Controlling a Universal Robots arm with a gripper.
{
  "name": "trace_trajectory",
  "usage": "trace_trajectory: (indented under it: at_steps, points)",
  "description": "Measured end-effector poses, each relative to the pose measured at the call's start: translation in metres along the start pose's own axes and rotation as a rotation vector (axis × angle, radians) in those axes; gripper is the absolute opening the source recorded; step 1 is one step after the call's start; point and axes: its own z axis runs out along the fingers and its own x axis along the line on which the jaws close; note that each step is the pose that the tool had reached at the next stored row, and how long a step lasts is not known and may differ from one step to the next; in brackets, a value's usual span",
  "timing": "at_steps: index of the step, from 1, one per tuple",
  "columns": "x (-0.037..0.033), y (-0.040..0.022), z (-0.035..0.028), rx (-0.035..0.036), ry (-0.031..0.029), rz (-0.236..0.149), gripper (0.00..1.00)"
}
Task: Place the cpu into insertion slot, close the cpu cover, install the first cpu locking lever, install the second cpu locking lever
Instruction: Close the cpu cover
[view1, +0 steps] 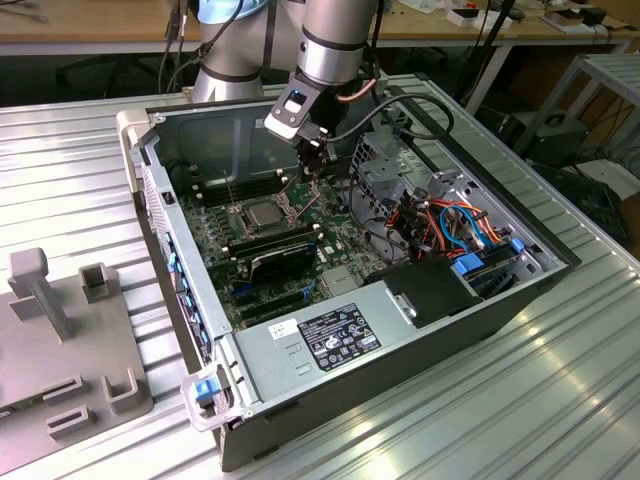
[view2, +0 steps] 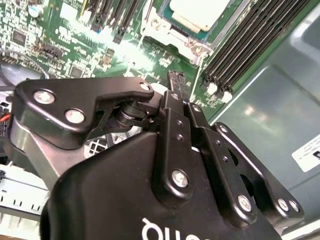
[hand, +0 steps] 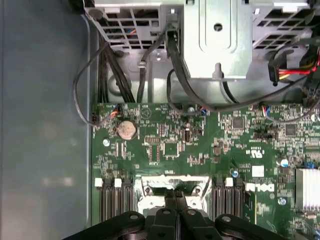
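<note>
Silvery-grey top, tan rim: know the cpu (view2: 196, 11) by these, lying flat inside the insertion slot (hand: 148, 189) on the green circuit board (hand: 170, 130). Looks seated and square to the slot. In the exterior view, make out the cpu cover (view2: 175, 37) as a bright metal frame, not latched; cannot tell whether fully down.

Note the pincer (hand: 175, 194) pressed together with nothing pinched, tips pointing down by the free end of the cpu cover in both wrist views. Touching the cover or just clear of it: cannot tell. Note long black memory slots (hand: 226, 200) flanking the insertion slot on both sides.

Judging by looks: light, thin, stiff, and smooth enough on the lid to slip. Probably delicate underneath, and easily harmed by tilt or pressure against the slot's contacts. Best taken by two opposite tan edges and kept level, never gripped by the faces. Likely springy thin sheet for the cover; best pressed at the free edge opposite the hinge, clear of the window.
</note>
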Motion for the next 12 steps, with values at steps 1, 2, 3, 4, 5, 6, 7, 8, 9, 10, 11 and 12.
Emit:
trace_trajectory:
  at_steps: [1, 2, 3, 4, 5, 6, 7, 8, 9, 10, 11, 12]
  points:
    - [0.0001, 0.0029, 0.0001, -0.0001, 0.0001, 0.0, 0.11]
    - [0.0001, 0.005, 0.0002, 0.0, 0.0001, 0.0, 0.11]
    - [0.0002, 0.0074, 0.0002, -0.0001, 0.0001, 0.0, 0.11]
    - [0.0002, 0.0099, 0.0003, -0.0001, 0.0, 0.0, 0.11]
    - [0.0003, 0.0135, 0.0004, -0.0001, -0.0001, 0.0, 0.11]
    - [0.0003, 0.0145, 0.0004, 0.0, 0.0, 0.0, 0.11]
    - [0.0003, 0.015, 0.0001, 0.0, 0.0, 0.0, 0.11]
    - [0.0003, 0.0159, -0.0007, 0.0, 0.0, 0.0, 0.11]
    - [0.0003, 0.0171, -0.0016, 0.0, 0.0, 0.0, 0.11]
    - [0.0003, 0.0191, -0.0027, 0.0, 0.0, 0.0, 0.11]
    - [0.0004, 0.0208, -0.0036, 0.0, 0.0001, 0.0, 0.11]
    - [0.0004, 0.0227, -0.0039, -0.0001, 0.0001, 0.0, 0.11]
